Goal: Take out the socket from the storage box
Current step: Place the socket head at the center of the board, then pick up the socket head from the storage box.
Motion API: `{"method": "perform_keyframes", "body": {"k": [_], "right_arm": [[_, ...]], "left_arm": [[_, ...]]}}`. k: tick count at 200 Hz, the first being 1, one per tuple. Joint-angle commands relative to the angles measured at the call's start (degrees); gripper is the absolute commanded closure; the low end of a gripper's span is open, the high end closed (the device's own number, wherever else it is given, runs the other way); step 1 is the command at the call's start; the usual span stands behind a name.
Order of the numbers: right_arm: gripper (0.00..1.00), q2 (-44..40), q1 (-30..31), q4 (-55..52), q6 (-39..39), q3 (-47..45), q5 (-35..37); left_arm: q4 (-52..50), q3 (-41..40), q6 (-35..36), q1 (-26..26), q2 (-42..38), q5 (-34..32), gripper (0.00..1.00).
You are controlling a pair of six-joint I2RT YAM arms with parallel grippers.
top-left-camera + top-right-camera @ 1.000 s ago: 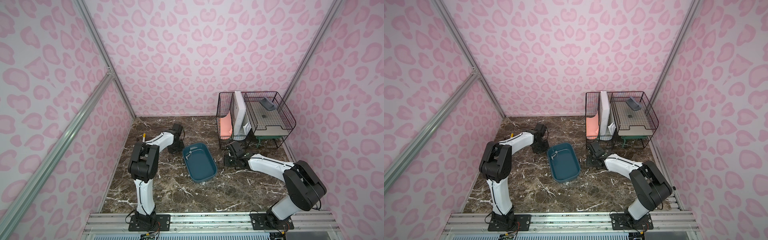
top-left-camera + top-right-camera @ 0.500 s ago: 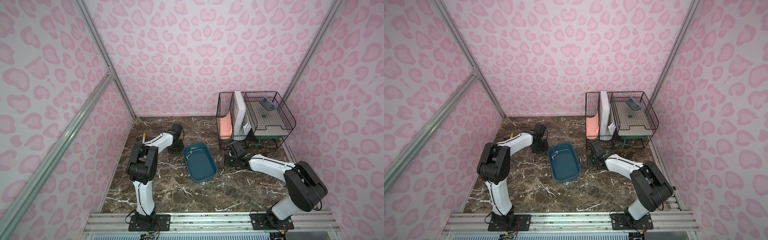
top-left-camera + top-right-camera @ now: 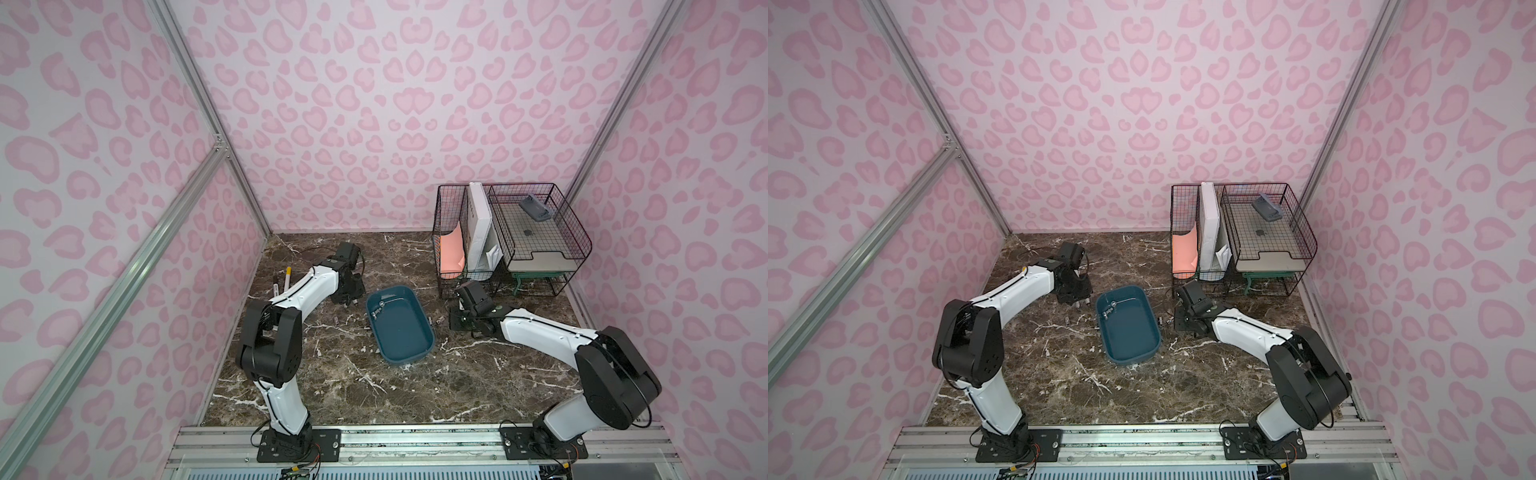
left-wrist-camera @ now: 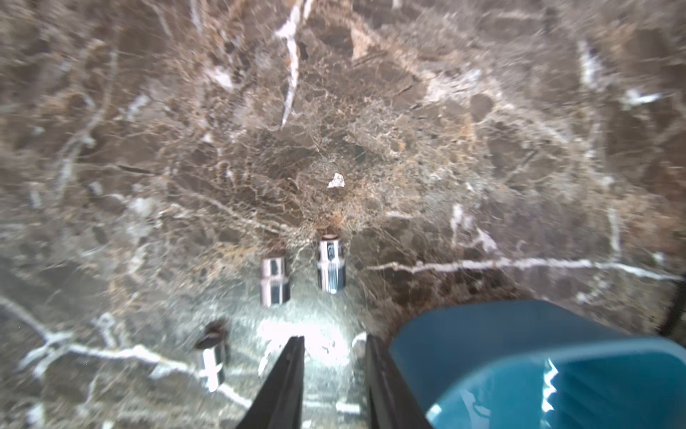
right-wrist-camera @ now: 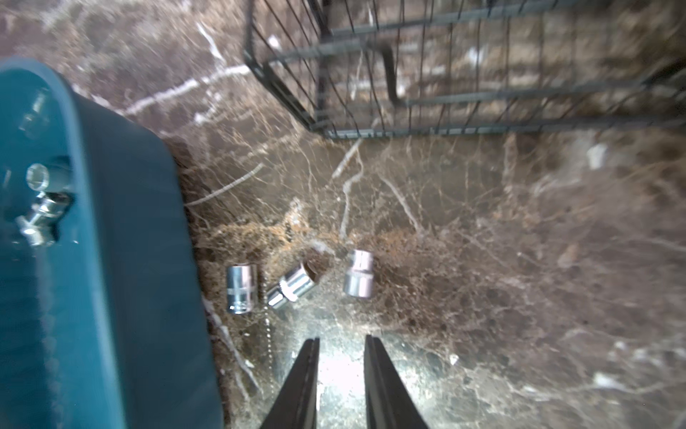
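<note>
Now the left fingers [image 4: 289, 379] have just come apart: a second ago they were pinched close, and here they stand at a narrow gap with nothing between them but brightly lit counter [image 4: 371, 111]. That reads as a let-go, a socket set down outside the box, though which one I cannot tell. Just ahead of those fingers three chrome sockets [image 4: 331, 265] rest on the marble, two side by side straight in front, the third nearer and off to one side; none touches the fingers. The storage box [image 4: 519, 353] sits right beside the left fingers, its teal rim almost against one of them. Over to the right fingers [image 5: 306, 382]: no change there, a slim gap, empty, low over the counter. A second trio of sockets [image 5: 295, 284] lies just ahead of them, and the box wall runs close alongside. And the job is not finished. Across that rim from the right fingers, the leftover sockets [image 5: 41, 208] are bunched on the box floor, at least two of them, gleaming. So my call is six out and a few to go; one arm probably has to swing over the rim, dip in and pinch again.
</note>
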Motion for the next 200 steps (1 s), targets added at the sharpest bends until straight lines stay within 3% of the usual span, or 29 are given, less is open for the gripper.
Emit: {"method": "perform_keyframes", "body": {"k": [1,44,105,140,200], "right_arm": [[0.73,-0.94,2.07,-1.26,-1.82,2.83,3.63],[0.73,-0.15,7.25,-0.70,-3.88,9.11,4.42],[0.73,11.13,14.33,2.34,-6.70,21.95,3.62],[0.73,20.00,15.64,2.41,-7.25,29.83,1.85],[0.65,29.37,15.78,3.81,-7.97,37.52,-2.37]], "left_arm": [[-2.86,-0.49,-0.04,0.06,-3.82,-0.60,0.66],[-7.04,-0.19,1.04,0.00,-12.17,-0.21,0.63],[-11.22,-0.93,2.63,0.22,-22.28,1.19,0.56],[-13.94,-1.31,3.98,0.36,-26.87,-0.14,0.53],[-13.80,-4.67,5.38,0.45,-37.07,-3.01,0.51]]}}
